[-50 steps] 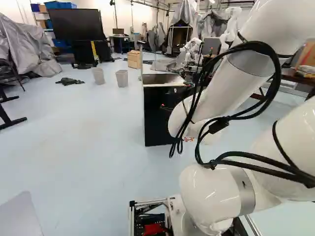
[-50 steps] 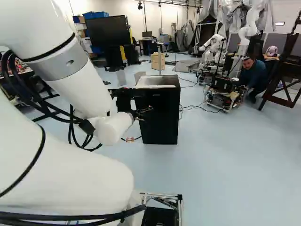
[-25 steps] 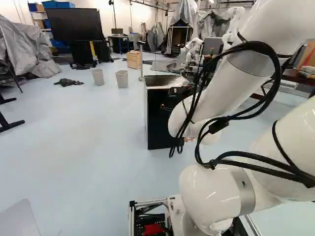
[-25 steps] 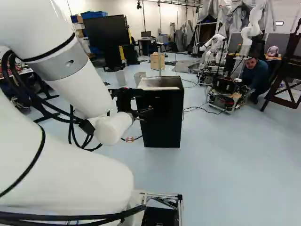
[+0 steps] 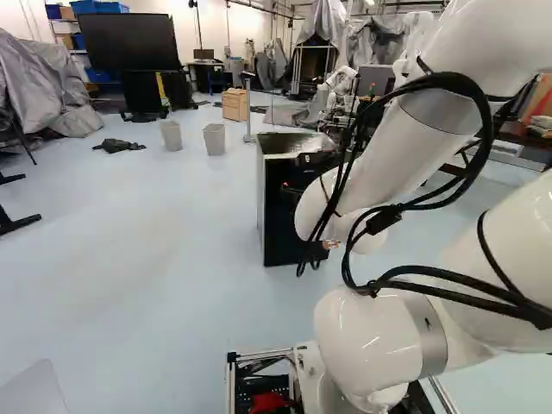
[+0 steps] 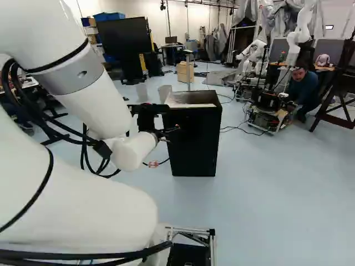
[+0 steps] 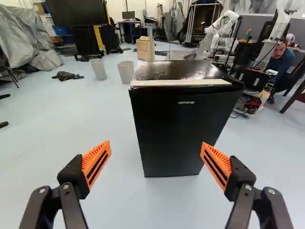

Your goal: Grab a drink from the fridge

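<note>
Just past the wrist, the black two-fingered gripper [image 7: 156, 145] stands wide open, its orange ribbed pads [image 7: 90, 160] well apart, holding and touching nothing. Straight ahead of it, out of contact, is the black box-shaped fridge [image 7: 171, 70] with its smooth black door [image 7: 178, 138] closed. I can see no handle, so the pads could slip off that flat face and fail to open it. Driving too close could ram the fridge and shove it over the pale blue floor [image 7: 86, 119]. No drink shows; presumably it's inside.
</note>
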